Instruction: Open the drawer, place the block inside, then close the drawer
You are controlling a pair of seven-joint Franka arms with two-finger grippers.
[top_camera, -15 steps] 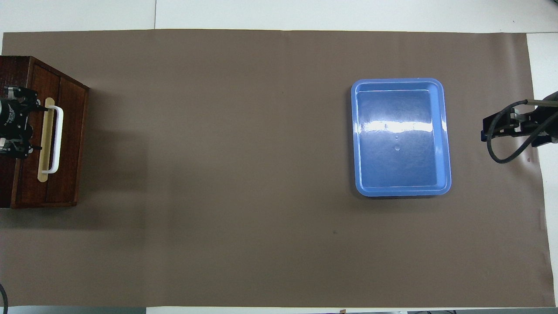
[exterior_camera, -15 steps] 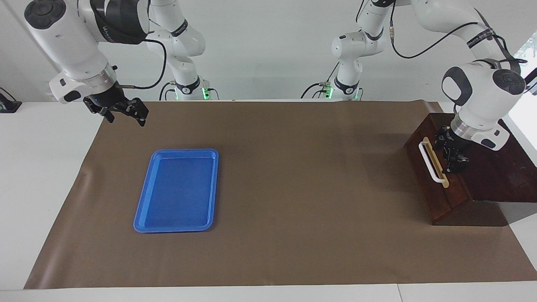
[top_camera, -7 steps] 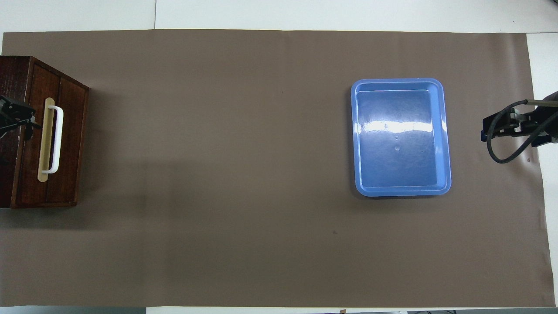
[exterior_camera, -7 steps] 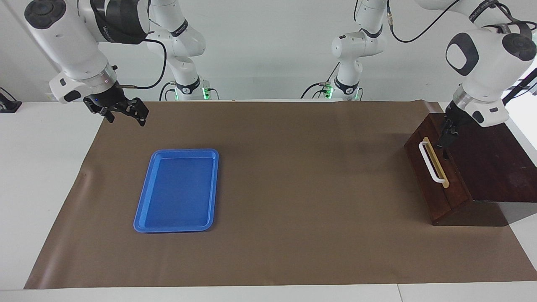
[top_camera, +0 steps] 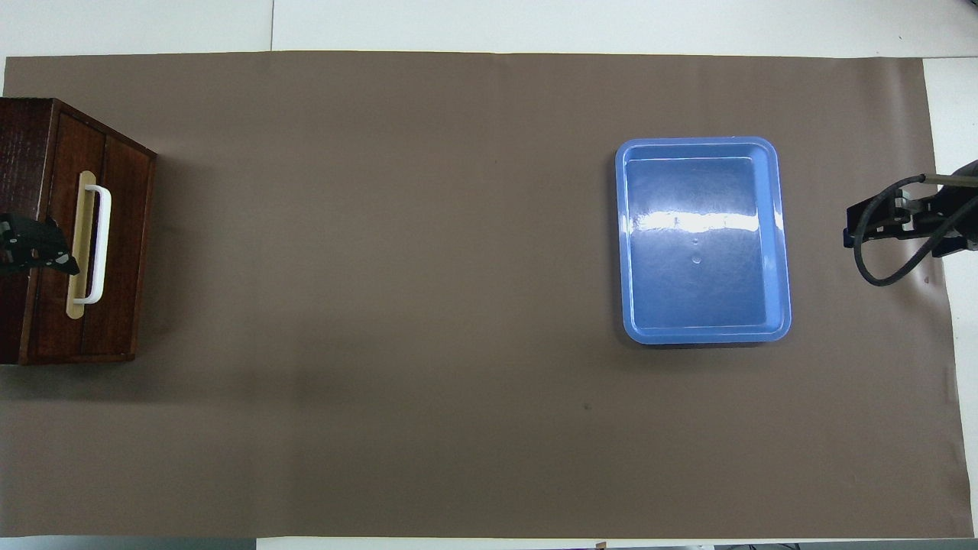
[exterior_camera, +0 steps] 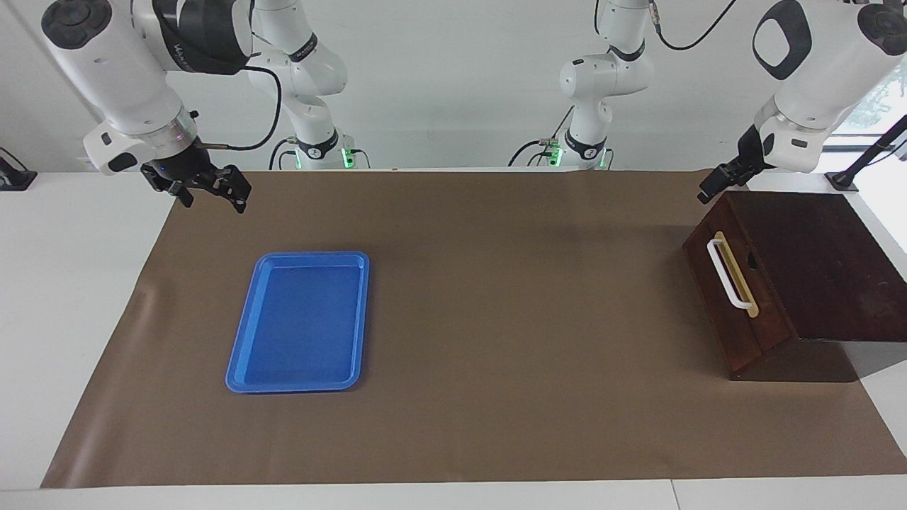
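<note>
Drawer (exterior_camera: 723, 297) shut, left gripper (exterior_camera: 714, 185) raised above.

Wooden box (top_camera: 30, 229): cut off by the overhead view's edge, so only its front part shows
Drawer (exterior_camera: 730, 297): shut, interior hidden
Left claw (exterior_camera: 711, 190): fingers too small to tell apart
Right claw (top_camera: 879, 225): partly cut off by the overhead view's edge
</note>
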